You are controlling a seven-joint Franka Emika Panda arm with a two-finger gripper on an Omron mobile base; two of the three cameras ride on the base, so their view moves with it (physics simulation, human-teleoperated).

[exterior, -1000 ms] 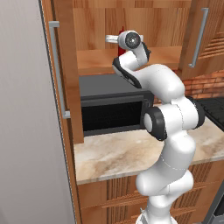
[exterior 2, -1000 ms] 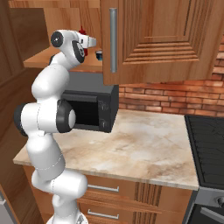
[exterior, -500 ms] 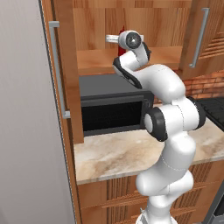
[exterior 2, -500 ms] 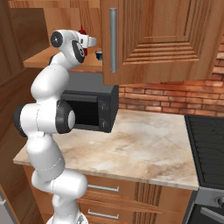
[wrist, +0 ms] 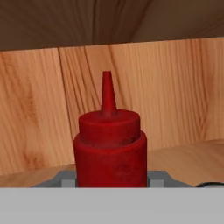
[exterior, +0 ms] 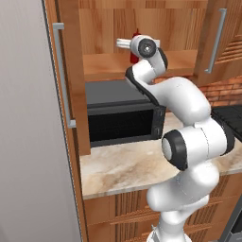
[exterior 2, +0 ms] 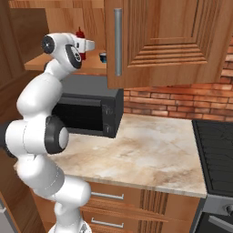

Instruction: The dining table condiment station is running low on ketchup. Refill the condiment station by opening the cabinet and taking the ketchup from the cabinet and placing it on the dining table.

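Ketchup, a slim plain red squeeze bottle with a pointed nozzle (wrist: 109, 144), is held upright just off the light wood shelf of the open reddish-brown wall cabinet (exterior: 142, 28), above the black microwave (exterior: 120, 116). The two-finger gripper (wrist: 110, 180) sits narrowed around the bottle's body, a grey pad (wrist: 68, 181) against each flank

The left base view looks forward from behind the arm's left side; the right base view looks from its right. Both take in the open cabinet (exterior: 142, 66), the microwave (exterior 2: 88, 109) and the marble bench (exterior 2: 136, 154). The hand view sits very close, seemingly level with the cabinet shelf, facing its back wall.
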